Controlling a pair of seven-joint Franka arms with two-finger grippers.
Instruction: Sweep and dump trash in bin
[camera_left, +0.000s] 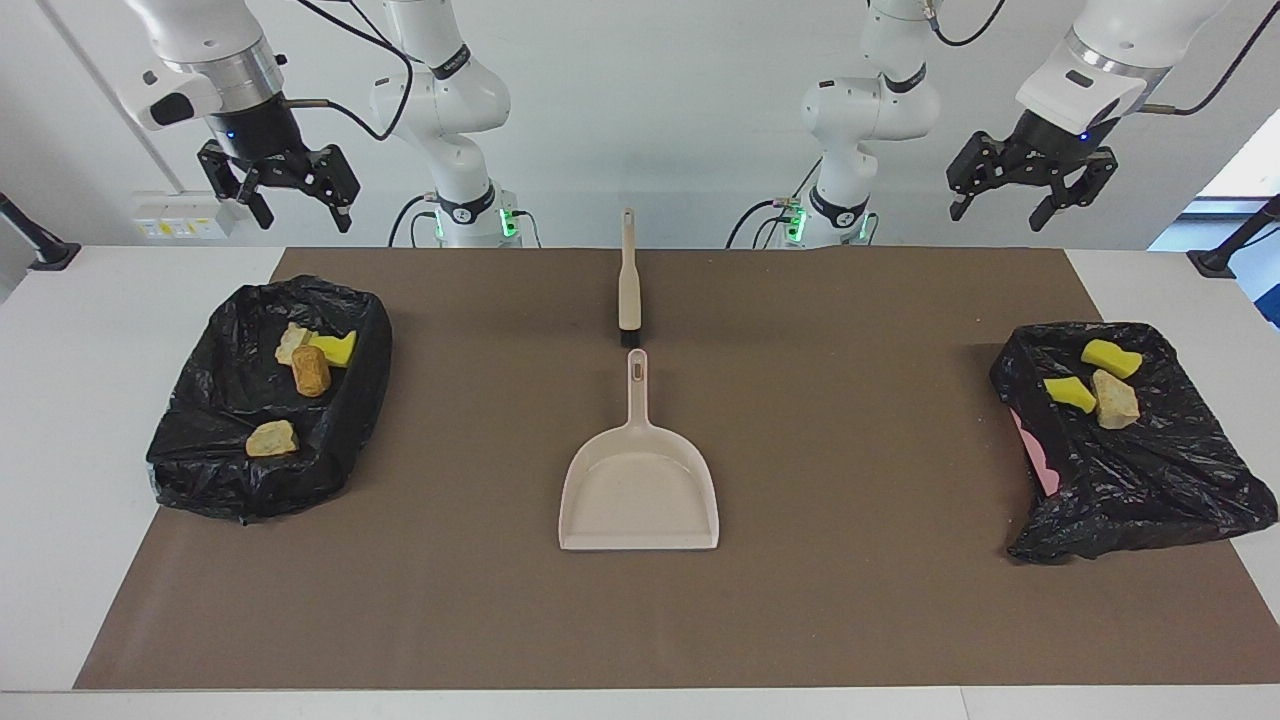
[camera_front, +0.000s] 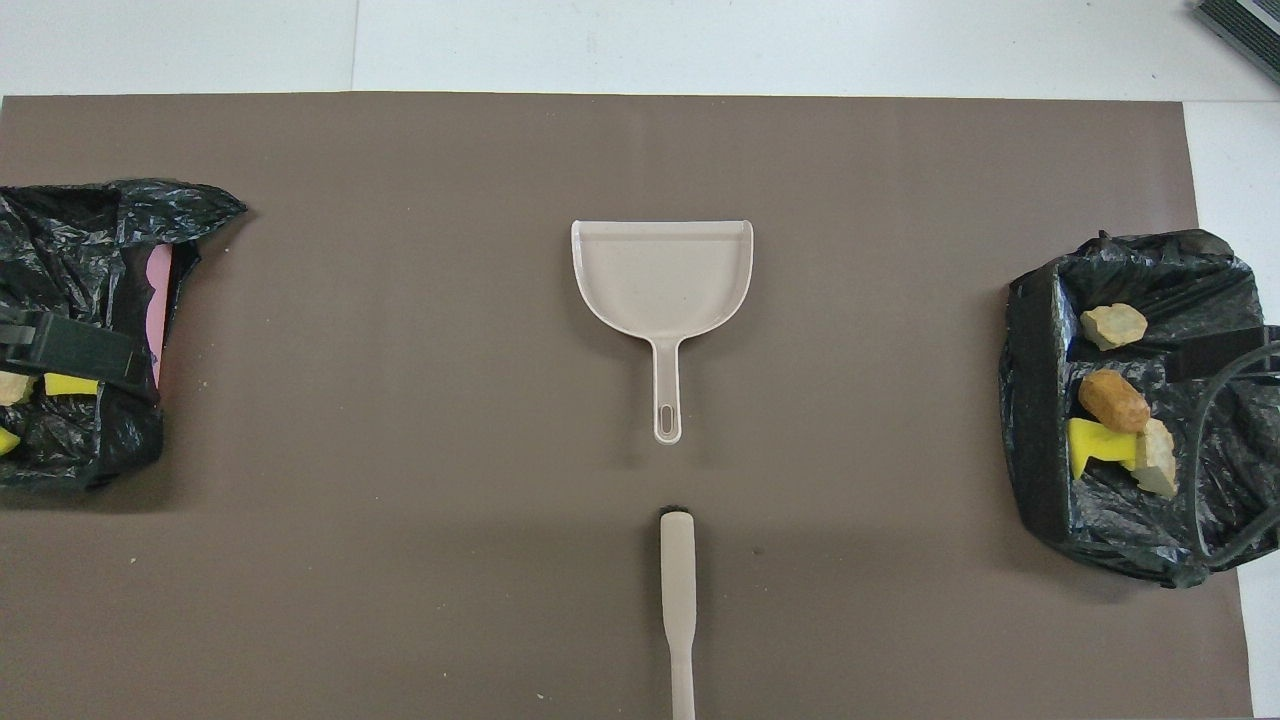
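Observation:
The trash lies in two black-bagged bins. In the bin (camera_left: 200, 460) at the right arm's end are a yellow scrap (camera_left: 335, 348), a brown chunk (camera_left: 311, 371) and two tan pieces (camera_left: 271, 438). The bin (camera_left: 1130, 480) at the left arm's end holds two yellow scraps (camera_left: 1110, 357) and a tan chunk (camera_left: 1114, 399). My right gripper (camera_left: 303, 217) hangs open and empty high over its bin. My left gripper (camera_left: 1000, 215) hangs open and empty, high above its bin at the left arm's end.
A beige dustpan (camera_left: 640, 490) lies mid-mat with its handle toward the robots. The beige brush (camera_left: 628, 290) lies in line with it, nearer the robots. In the overhead view the dustpan (camera_front: 662, 275) and brush (camera_front: 677, 590) show the same layout.

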